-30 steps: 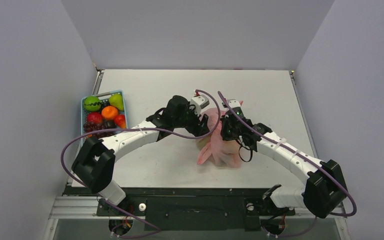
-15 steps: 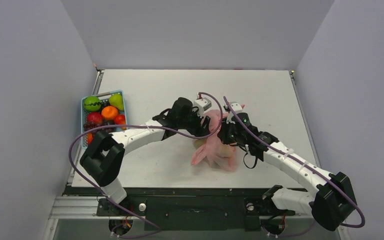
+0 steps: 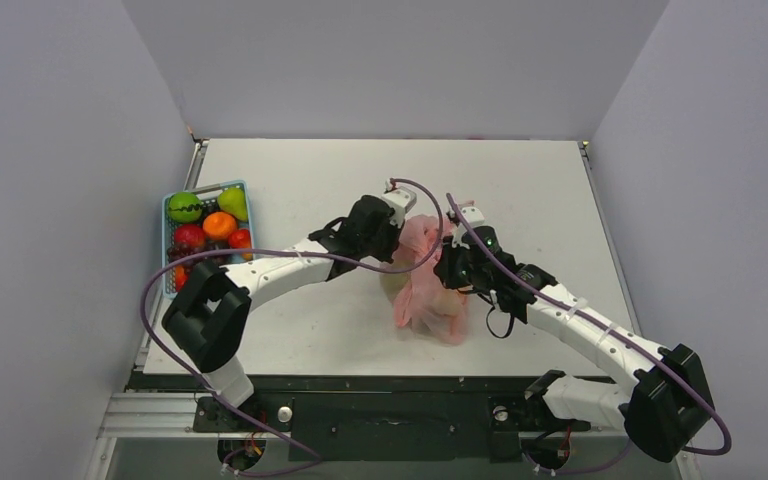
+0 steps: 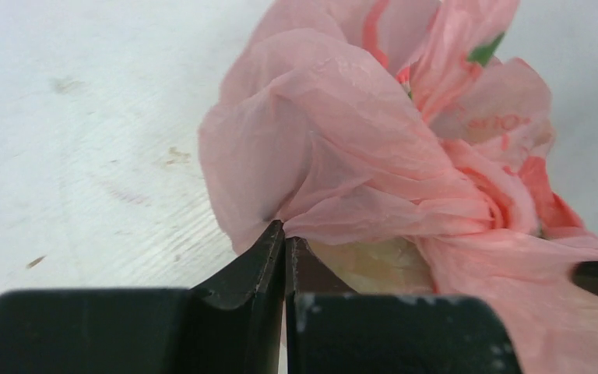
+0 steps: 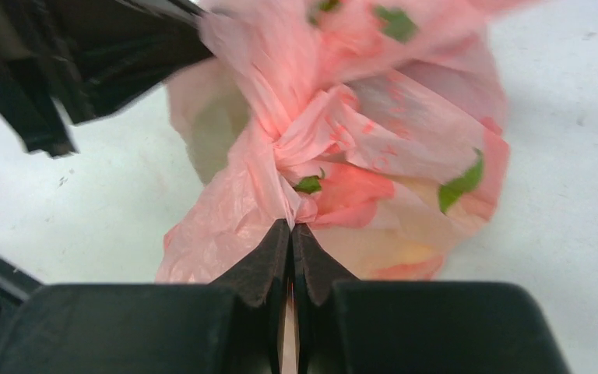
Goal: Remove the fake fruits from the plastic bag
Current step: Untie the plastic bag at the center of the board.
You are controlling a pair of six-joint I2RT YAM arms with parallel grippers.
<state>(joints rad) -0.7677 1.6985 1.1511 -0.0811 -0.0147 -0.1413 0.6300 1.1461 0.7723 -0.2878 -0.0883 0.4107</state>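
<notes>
The pink plastic bag (image 3: 427, 288) sits bunched at mid-table between both arms. My left gripper (image 3: 401, 241) is shut on a fold of film at the bag's left side; in the left wrist view its tips (image 4: 286, 234) pinch the plastic bag (image 4: 358, 132). My right gripper (image 3: 448, 272) is shut on a twisted gather of the plastic bag (image 5: 342, 132), its tips (image 5: 290, 227) meeting on the film. The fake fruits are inside the bag, showing only as a pale yellow shape (image 4: 378, 265) through the film.
A light-blue basket (image 3: 205, 188) at the table's left edge holds several other toy fruits, among them a green ball with a dark zigzag (image 3: 184, 207). In the right wrist view the left gripper's black body (image 5: 86, 62) sits at the upper left.
My left gripper, open a second ago, has shut on the bag's film. The right arm shifted earlier and is still moving. The bag is more bunched up between the grippers.
</notes>
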